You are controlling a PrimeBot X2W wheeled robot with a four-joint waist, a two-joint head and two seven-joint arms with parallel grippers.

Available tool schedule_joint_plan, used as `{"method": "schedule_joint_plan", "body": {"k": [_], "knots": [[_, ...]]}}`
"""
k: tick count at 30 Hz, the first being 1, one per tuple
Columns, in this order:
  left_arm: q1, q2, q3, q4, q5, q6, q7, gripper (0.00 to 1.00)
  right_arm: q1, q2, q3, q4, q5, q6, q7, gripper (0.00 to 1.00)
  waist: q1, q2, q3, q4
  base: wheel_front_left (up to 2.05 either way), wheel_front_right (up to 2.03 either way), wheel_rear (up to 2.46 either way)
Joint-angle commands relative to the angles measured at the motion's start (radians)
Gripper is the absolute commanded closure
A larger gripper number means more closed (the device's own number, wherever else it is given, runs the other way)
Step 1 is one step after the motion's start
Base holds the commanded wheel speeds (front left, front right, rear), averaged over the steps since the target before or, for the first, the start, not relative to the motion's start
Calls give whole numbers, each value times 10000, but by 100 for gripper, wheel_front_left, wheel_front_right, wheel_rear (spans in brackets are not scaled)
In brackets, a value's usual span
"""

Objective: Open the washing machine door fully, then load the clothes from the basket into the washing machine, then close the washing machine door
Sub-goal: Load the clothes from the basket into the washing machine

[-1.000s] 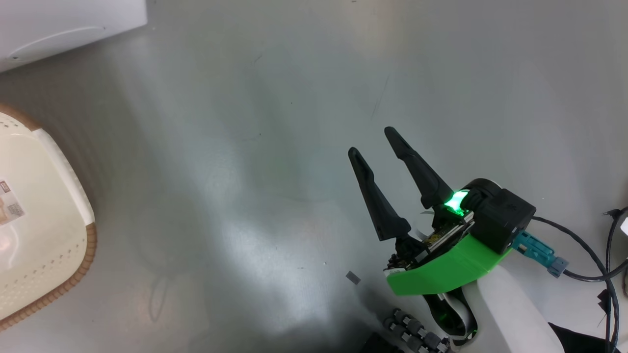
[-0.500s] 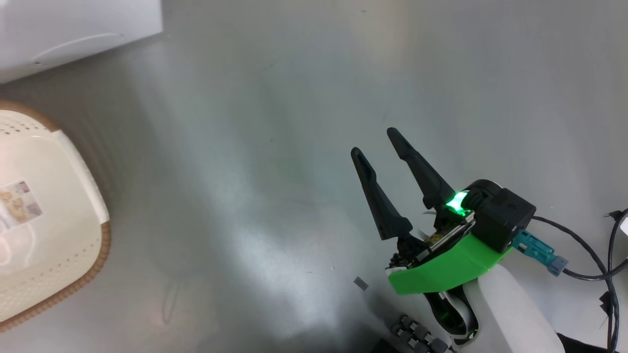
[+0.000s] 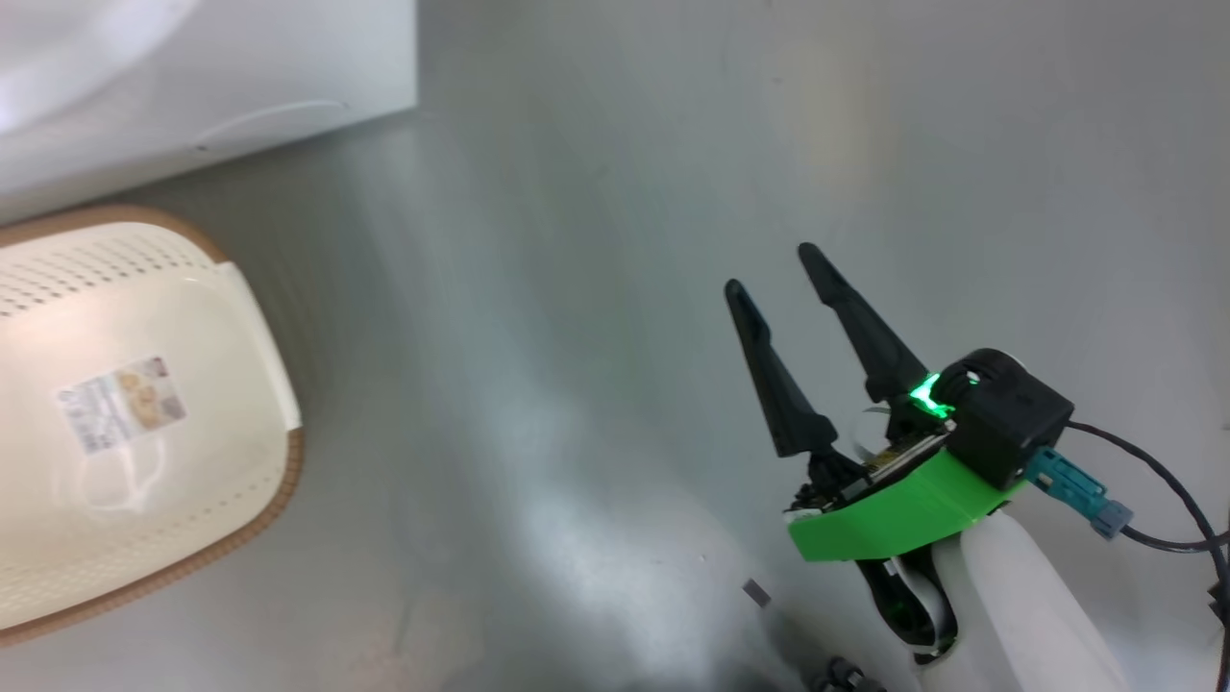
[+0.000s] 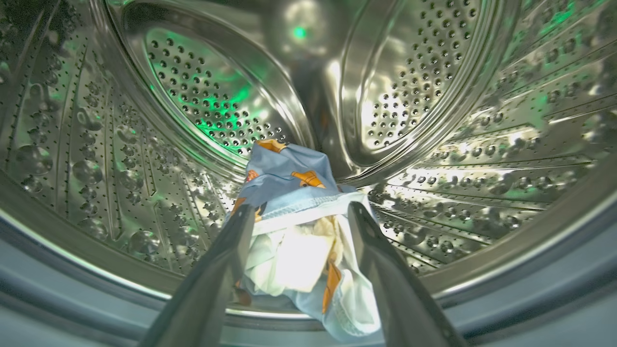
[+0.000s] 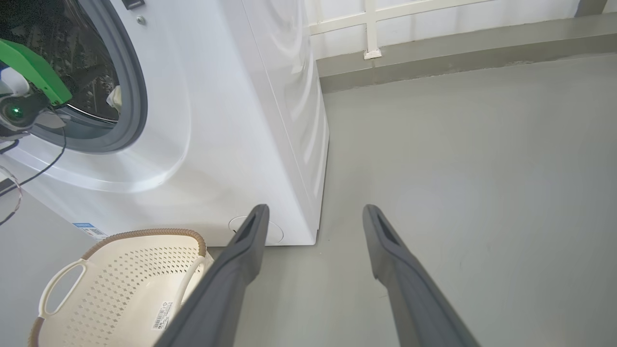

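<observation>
left wrist view: crumpled blue bear-print clothes, cream patches

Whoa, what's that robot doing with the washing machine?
The robot is loading laundry. Its left hand reaches into the drum of the washing machine, fingers spread either side of the blue bear-print clothes lying at the drum's front edge. The basket on the floor looks empty. The right hand hangs open over the floor, holding nothing.
</observation>
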Motion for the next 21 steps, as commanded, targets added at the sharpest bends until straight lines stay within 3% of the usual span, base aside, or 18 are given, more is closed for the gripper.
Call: {"method": "schedule_joint_plan", "body": {"k": [1,8,15,21], "knots": [[669,407,322,-653,-97,125,-199,0,503,15,5,-158,-139,27,-74,0,0,0,-478,427,0,0,0],[2863,128,730,-2666,-204,673,-381,0,751,15,-438,-132,-462,27,-74,0,0,0,-1014,868,0,0,0],[6569,-576,1420,-6562,331,1921,-399,0,1114,15,-872,-83,-807,27,-74,0,0,0,-1736,1451,0,0,0],[8837,-1308,1571,-8225,788,2497,-400,0,1361,15,-1210,-72,-1031,27,-2,0,0,0,-2389,1798,0,0,0]]}}
